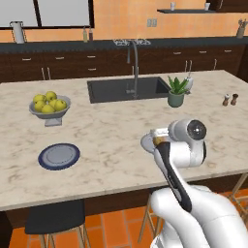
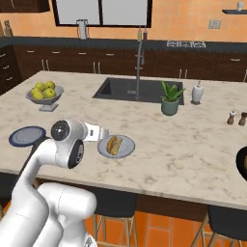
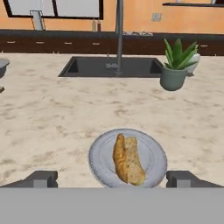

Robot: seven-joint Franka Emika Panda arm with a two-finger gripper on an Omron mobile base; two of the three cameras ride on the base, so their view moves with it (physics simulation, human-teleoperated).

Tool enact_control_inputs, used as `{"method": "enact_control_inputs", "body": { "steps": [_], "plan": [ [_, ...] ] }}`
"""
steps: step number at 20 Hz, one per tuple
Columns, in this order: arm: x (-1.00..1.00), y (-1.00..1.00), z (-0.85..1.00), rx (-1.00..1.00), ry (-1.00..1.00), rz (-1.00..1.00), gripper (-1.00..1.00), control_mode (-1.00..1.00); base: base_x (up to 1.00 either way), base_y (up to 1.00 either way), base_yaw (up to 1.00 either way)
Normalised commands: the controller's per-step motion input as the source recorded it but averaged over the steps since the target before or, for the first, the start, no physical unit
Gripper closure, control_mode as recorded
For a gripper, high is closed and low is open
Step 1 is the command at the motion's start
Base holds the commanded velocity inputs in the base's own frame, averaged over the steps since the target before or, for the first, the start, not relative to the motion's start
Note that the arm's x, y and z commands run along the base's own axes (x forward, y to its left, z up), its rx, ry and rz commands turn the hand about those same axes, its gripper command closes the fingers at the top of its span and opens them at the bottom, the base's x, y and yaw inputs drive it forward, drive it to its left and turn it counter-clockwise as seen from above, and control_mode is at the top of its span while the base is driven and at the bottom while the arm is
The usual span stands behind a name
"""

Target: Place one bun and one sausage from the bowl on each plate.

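Bun placement on the near plate looks done.

Left base view: pale grey-blue round plate (image 1: 147, 141) is seen at the counter's near edge, mostly hidden behind the white arm's wrist; gripper is blocked there, so finger state can't be told from this side. Second small round plate w/ darker blue rim (image 1: 59, 156) lies well apart to the left, bare. Grey footed bowl of yellow-green apples (image 1: 49, 105) sits further back.

Right base view: golden-yellow oblong bun (image 2: 114, 144) lies on the pale plate, just beside the wrist. Wide black bowl (image 2: 240, 163) is cut off at the right edge, well apart from both plates; contents can't be made out.

Hand view: gripper (image 3: 112, 178) is seen w/ fingers spread wide, one tip at each side of the plate, nothing held. Bun lies released between and ahead of the tips, long axis running roughly away from the camera, i.e. across the line joining the tips.

Next move is judged to be a swing far right to the bowl for a sausage.
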Motion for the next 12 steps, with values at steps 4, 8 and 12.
{"method": "enact_control_inputs", "body": {
  "steps": [4, 8, 12],
  "plan": [
    [-0.16, 0.03, 0.03, 0.0, 0.41, -0.03, -1.0, -1.0, 0.0, 0.0, 0.0],
    [-0.31, -0.03, 0.57, 0.05, 0.69, -0.09, -1.0, -1.0, 0.0, 0.0, 0.0],
    [-0.43, -0.02, 0.3, 0.05, 0.33, -0.05, -1.0, -1.0, 0.0, 0.0, 0.0]
  ]
}}
